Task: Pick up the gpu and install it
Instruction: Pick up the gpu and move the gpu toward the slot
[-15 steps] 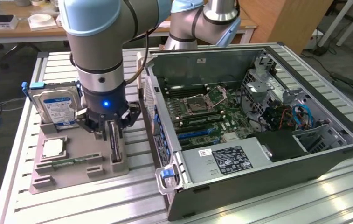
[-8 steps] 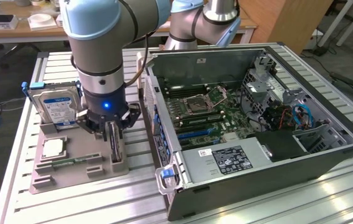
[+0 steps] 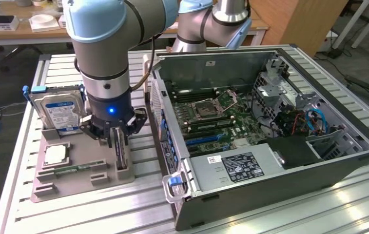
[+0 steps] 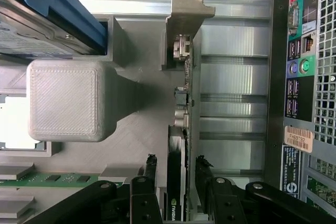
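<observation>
Slotted aluminium counter carries the whole set-up, with a wooden desk behind it in the workshop. The jaws stand apart, one on each side of the gpu, a thin flat card with a green board and a dark face. In the wrist view a narrow strip of grey shows between each jaw and the card, so they straddle it without clamping it. The gpu stands on its long edge in a slot of a grey printed plastic holder tray, and its long silver metal end bracket points away from the jaws. Above them rises the grey and pale-blue robot arm, reaching straight down with a blue light lit on its wrist. On the same tray, a narrow green memory stick stands on its long edge, and a square silver processor chip lies flat just beside it. A boxy silver hard drive with a blue label stands upright at the tray's far end. Just beside the tray, on the exterior view's right, lies a black desktop computer case with its side panel off, showing the green motherboard. Its rear port panel faces the tray.
</observation>
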